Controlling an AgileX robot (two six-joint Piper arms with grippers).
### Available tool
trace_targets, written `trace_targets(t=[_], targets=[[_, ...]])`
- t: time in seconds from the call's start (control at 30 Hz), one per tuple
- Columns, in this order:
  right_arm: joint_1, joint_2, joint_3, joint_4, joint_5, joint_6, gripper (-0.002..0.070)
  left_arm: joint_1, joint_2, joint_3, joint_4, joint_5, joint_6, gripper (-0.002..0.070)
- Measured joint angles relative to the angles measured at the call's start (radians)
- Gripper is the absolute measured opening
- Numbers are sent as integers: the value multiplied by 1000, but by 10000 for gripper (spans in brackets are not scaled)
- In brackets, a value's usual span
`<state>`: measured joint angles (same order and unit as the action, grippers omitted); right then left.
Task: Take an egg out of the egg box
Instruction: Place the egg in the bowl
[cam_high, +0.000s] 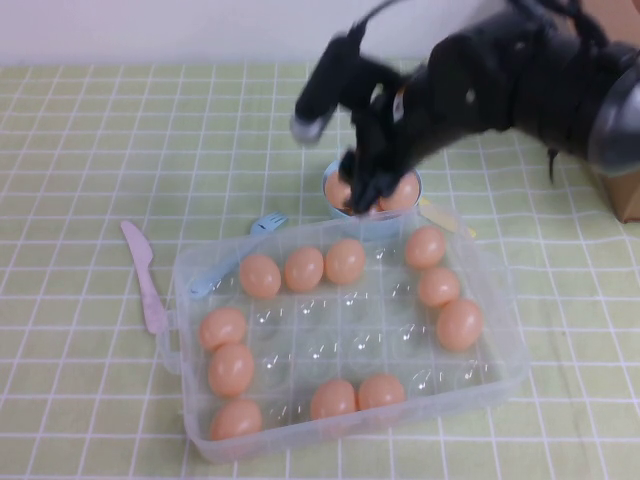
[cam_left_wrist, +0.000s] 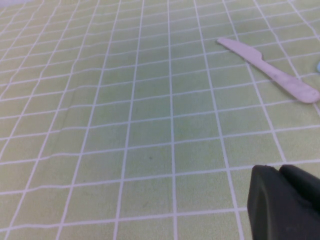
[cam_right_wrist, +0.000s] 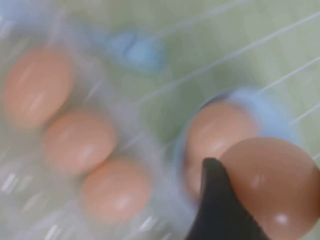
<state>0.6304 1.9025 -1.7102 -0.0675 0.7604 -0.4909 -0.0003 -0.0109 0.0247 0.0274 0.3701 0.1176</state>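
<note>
The clear egg box (cam_high: 505, 345) sits at the table's front centre with several peach-orange eggs in its cells, such as one in the back row (cam_high: 345, 260). My right gripper (cam_high: 373, 193) hangs over the small light-blue bowl (cam_high: 372, 224), just behind the box. It is shut on an egg (cam_right_wrist: 275, 185), with one dark finger (cam_right_wrist: 215, 210) pressed against its side. Another egg (cam_right_wrist: 215, 132) lies in the bowl below. My left gripper (cam_left_wrist: 279, 171) is shut and empty, low over bare tablecloth, and out of the high view.
A pale pink plastic knife (cam_high: 145, 278) lies left of the box and shows in the left wrist view (cam_left_wrist: 270, 70). A blue fork (cam_high: 240, 250) rests against the box's back left corner. A brown carton (cam_high: 626, 195) stands at the right edge.
</note>
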Motion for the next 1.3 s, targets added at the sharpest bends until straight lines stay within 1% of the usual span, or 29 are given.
trace_targets(t=[0.17,0.27,0.57,0.9,1.3], targets=[[-53,3,-28,6,-197,107,344,0,0,0,0,0,0,-3],[-85,33,-32,51,-287,133,344,0,0,0,0,0,0,-3],[-131,170,-41,113,-365,144,344,0,0,0,0,0,0,-3],[-154,208,-41,121,-386,144,344,0,0,0,0,0,0,-3],[-157,232,-41,128,-384,137,344,0,0,0,0,0,0,-3]])
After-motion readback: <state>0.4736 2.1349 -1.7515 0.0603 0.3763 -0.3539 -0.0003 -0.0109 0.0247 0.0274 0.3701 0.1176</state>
